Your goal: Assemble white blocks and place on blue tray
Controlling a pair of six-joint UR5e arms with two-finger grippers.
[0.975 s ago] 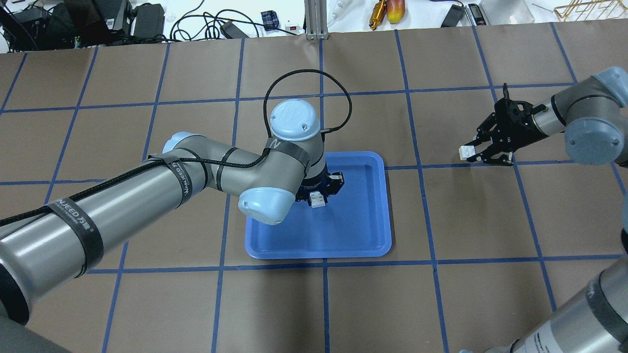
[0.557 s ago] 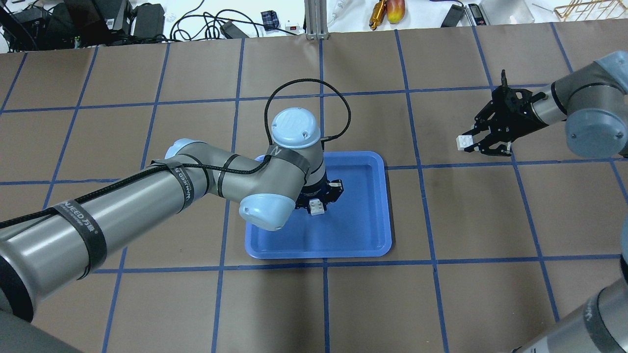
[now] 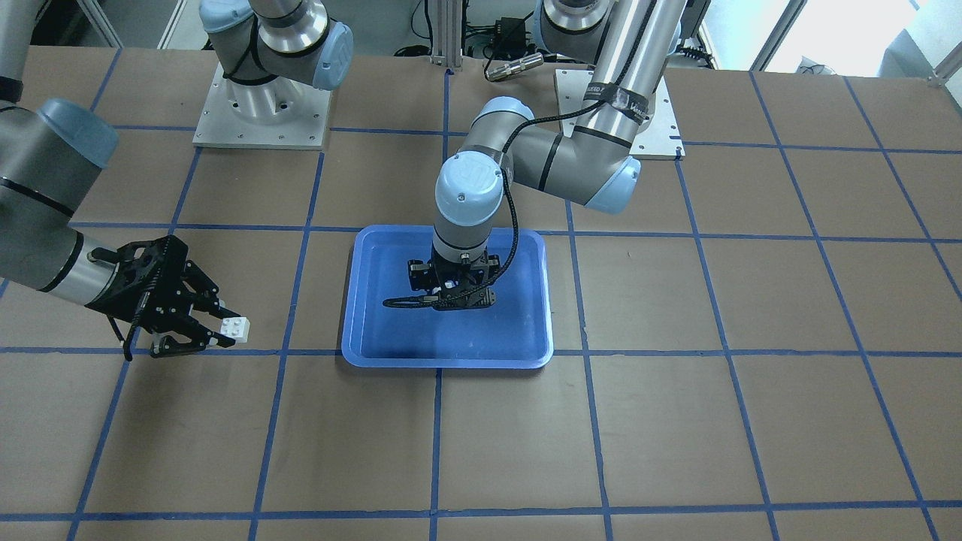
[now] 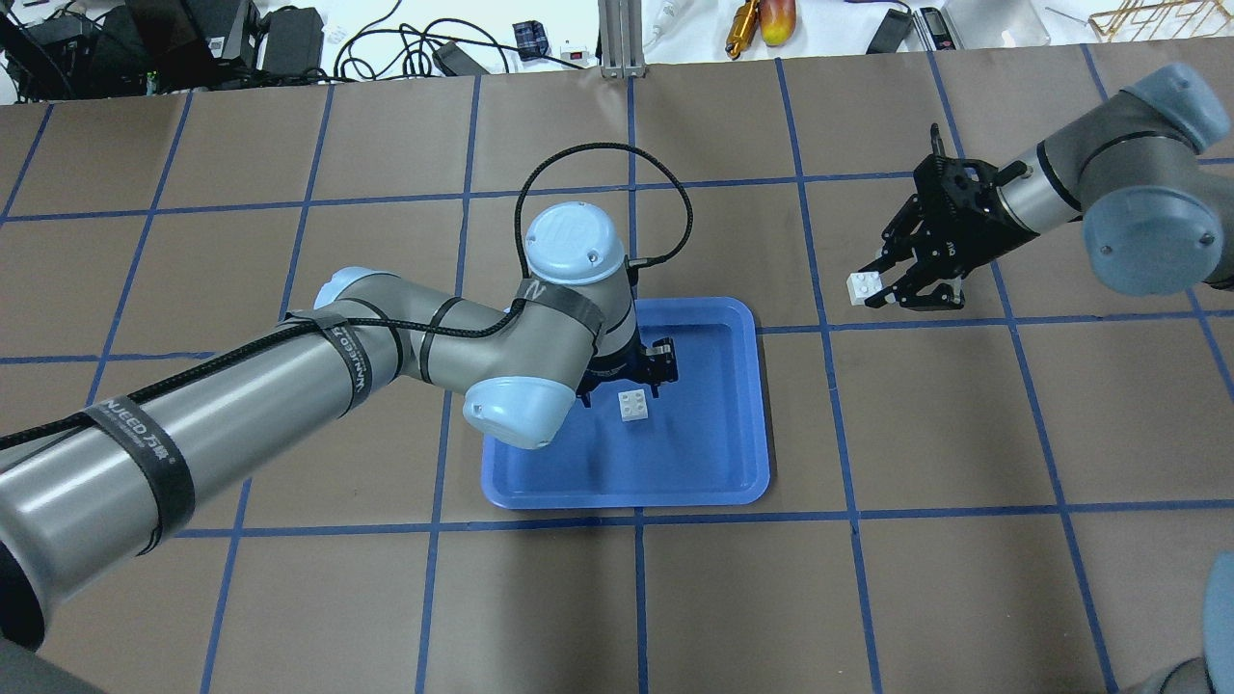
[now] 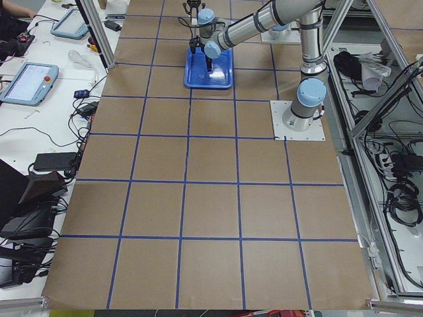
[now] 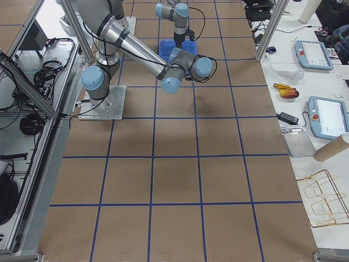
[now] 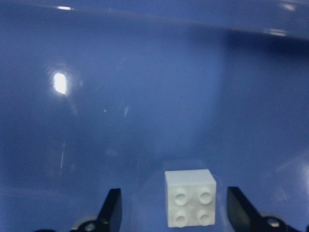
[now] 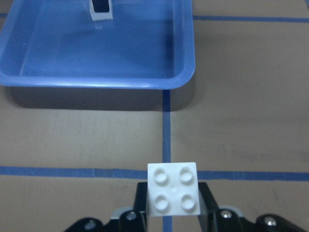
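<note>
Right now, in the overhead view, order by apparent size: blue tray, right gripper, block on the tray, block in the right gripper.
1. blue tray
2. right gripper
3. block on the tray and held block: look alike, unranked.

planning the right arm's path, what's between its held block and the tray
Only bare table with blue tape lines lies between the block and the tray, as the right wrist view shows.

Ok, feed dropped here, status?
Left gripper open above blue tray, white block loose inside. Right gripper shut on second white block, off-tray. Nothing blocking between.
</note>
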